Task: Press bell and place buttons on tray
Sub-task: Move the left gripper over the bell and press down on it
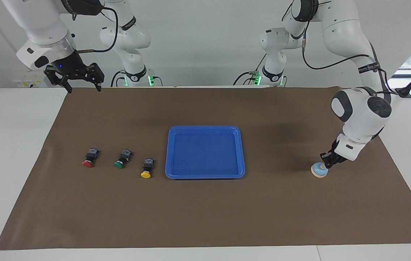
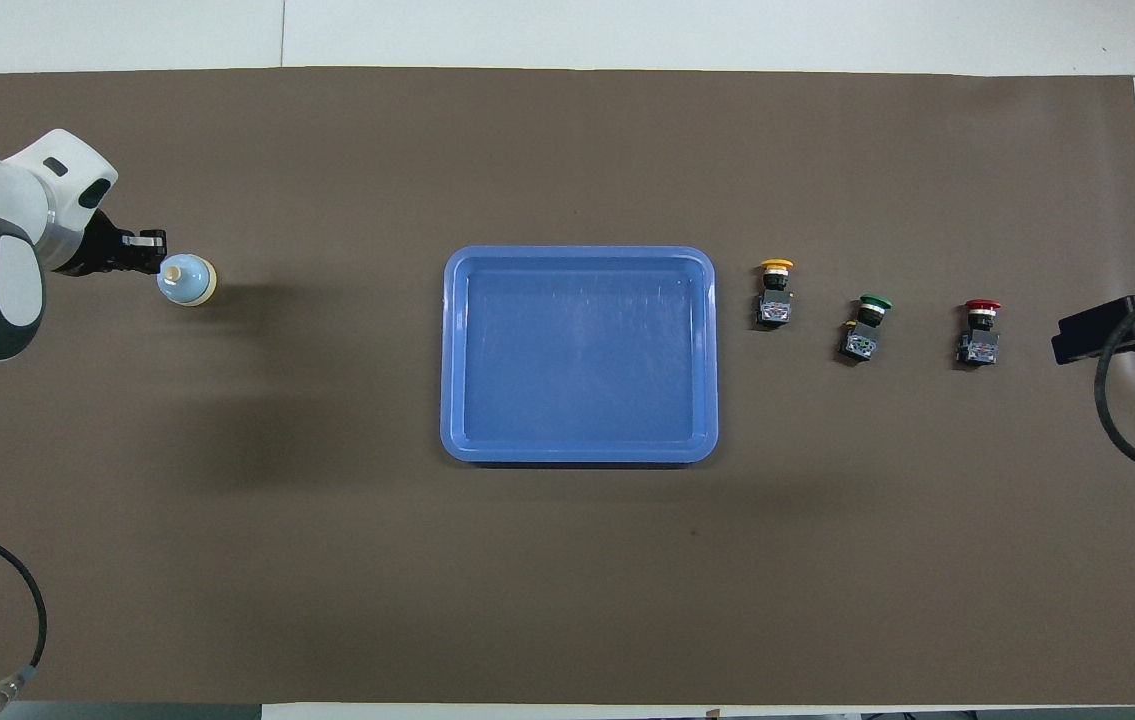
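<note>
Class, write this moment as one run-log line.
left gripper: shut, tip at bell knob | right gripper: open, waiting | buttons: beside tray
</note>
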Motion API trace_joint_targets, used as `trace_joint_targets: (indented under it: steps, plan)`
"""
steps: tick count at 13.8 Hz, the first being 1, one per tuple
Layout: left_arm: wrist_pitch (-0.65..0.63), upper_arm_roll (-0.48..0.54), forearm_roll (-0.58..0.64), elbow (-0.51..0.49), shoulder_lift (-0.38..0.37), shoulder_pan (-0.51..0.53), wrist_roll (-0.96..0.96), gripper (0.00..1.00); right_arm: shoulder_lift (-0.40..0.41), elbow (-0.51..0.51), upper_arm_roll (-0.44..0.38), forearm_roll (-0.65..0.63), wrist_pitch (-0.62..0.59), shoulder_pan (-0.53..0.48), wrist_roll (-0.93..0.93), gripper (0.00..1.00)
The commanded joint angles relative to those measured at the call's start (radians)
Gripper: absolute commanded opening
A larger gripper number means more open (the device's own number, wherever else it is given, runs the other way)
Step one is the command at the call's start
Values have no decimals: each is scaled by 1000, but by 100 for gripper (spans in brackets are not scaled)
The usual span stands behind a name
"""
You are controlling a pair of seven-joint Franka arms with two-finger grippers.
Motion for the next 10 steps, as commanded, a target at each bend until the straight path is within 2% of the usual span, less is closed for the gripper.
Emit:
trace_joint_targets:
  steps: [1, 5, 6, 7, 10]
  plan:
    - [32, -2, -1, 5, 16, 4, -2, 0, -3, 1, 9, -5, -10, -13, -18, 100]
    - [173, -2, -1, -93, 19, -1, -2, 0, -3, 1, 8, -5, -8, -13, -18, 100]
    - [168, -2, -1, -88, 22, 1, -2, 0, -3, 0, 8, -5, -10, -15, -18, 100]
    - [139, -2, -2, -71, 23, 2, -2, 0, -3, 1, 8, -5, -10, -13, -18, 100]
    - [-63, -1, -1, 49, 6, 10, 0, 0, -3, 0, 8, -5, -10, -19, -20, 100]
